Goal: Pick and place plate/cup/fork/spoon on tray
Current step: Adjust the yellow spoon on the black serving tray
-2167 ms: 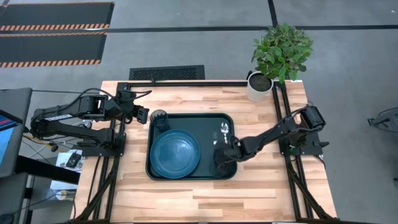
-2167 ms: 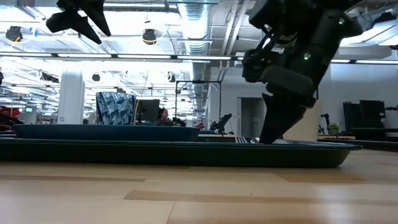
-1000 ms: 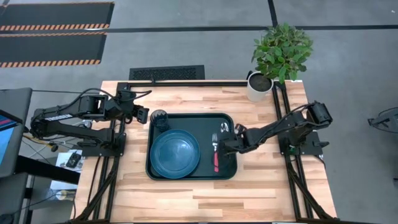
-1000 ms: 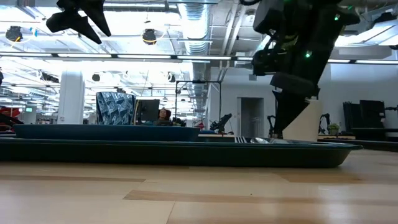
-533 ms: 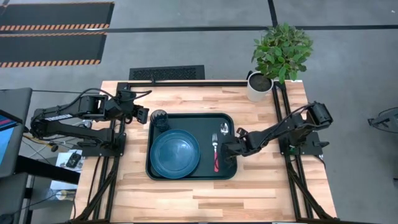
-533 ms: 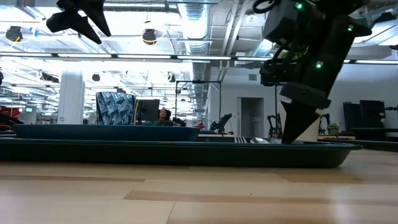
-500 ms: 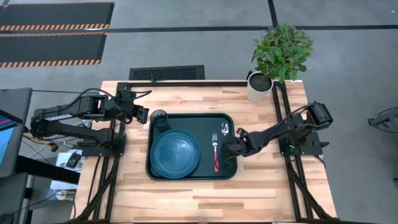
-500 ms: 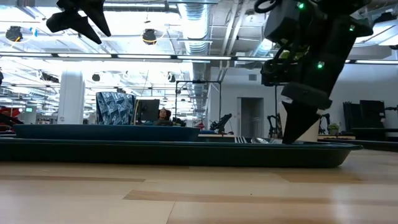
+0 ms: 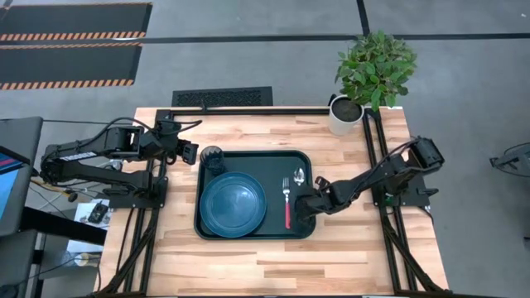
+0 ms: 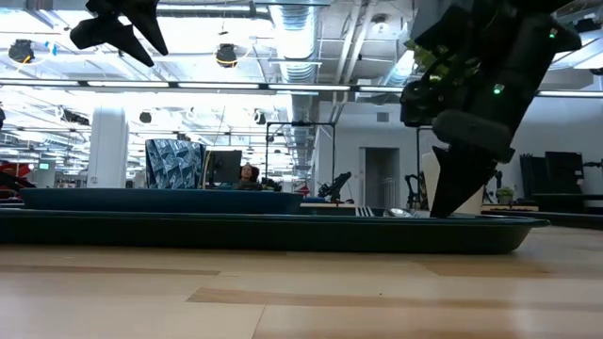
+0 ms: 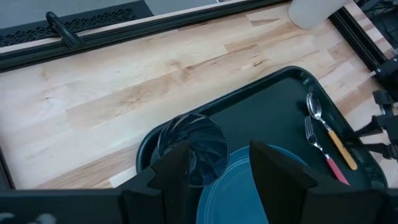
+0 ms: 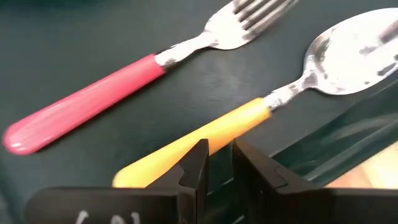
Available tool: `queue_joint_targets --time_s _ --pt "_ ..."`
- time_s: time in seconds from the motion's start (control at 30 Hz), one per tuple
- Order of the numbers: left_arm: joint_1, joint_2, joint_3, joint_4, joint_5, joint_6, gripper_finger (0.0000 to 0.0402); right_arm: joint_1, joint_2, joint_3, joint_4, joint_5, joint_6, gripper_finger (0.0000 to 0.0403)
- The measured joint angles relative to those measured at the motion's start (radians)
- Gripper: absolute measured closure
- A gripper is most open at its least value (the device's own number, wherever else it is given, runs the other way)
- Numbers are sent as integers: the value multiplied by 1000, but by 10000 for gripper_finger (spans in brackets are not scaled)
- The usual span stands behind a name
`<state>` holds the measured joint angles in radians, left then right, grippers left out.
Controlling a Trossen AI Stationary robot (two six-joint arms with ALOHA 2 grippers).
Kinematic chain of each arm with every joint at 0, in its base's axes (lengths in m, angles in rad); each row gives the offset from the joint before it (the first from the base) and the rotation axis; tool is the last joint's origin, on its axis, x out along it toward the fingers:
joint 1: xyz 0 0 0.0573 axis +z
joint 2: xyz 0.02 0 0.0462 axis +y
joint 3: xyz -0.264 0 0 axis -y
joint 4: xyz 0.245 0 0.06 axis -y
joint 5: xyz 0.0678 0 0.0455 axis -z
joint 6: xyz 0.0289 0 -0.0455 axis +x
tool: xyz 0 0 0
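Observation:
The dark green tray lies mid-table. On it are the blue plate, the dark cup standing in its far left corner, the red-handled fork and the orange-handled spoon, lying side by side at the right. My right gripper points down, low over the spoon's handle. Its fingers stand a narrow gap apart with nothing between them. My left gripper is open and empty, raised just left of the cup. My right gripper comes from above with its fingertips right at the spoon's handle, about halfway along it. I cannot tell whether they touch it. The spoon lies flat on the tray.
A white pot with a green plant stands at the table's far right corner. Black frame rails run along the table's left, right and far sides. Bare wood lies between the tray and the near edge.
My right gripper has drawn a little toward the table's right edge, off the fork and over the spoon's handle, staying low over the tray. The fork lies where it was; the spoon has shifted slightly toward the near edge.

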<state>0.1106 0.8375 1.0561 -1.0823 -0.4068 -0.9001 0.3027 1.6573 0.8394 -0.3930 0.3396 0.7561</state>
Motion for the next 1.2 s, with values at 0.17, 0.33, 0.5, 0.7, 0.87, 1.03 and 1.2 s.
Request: queue_joint_targets --time_s 0.17,0.33,0.5,0.7,0.87,1.03,1.2 --pt "0 0 0 0 -1 1 248 32 0 0 51 -4 29 306" --pt "0 0 0 0 -1 1 248 59 0 0 61 2 56 306" --pt "0 0 0 0 -1 0 248 53 0 0 47 64 38 306" --pt "0 0 0 0 1 0 248 17 0 0 38 55 16 306" --pt "0 0 0 0 0 0 248 21 0 0 33 53 14 306" --pt "0 0 0 1 0 0 248 29 0 -14 34 53 21 306" --pt "0 0 0 1 0 -1 248 29 0 -14 50 53 22 306"
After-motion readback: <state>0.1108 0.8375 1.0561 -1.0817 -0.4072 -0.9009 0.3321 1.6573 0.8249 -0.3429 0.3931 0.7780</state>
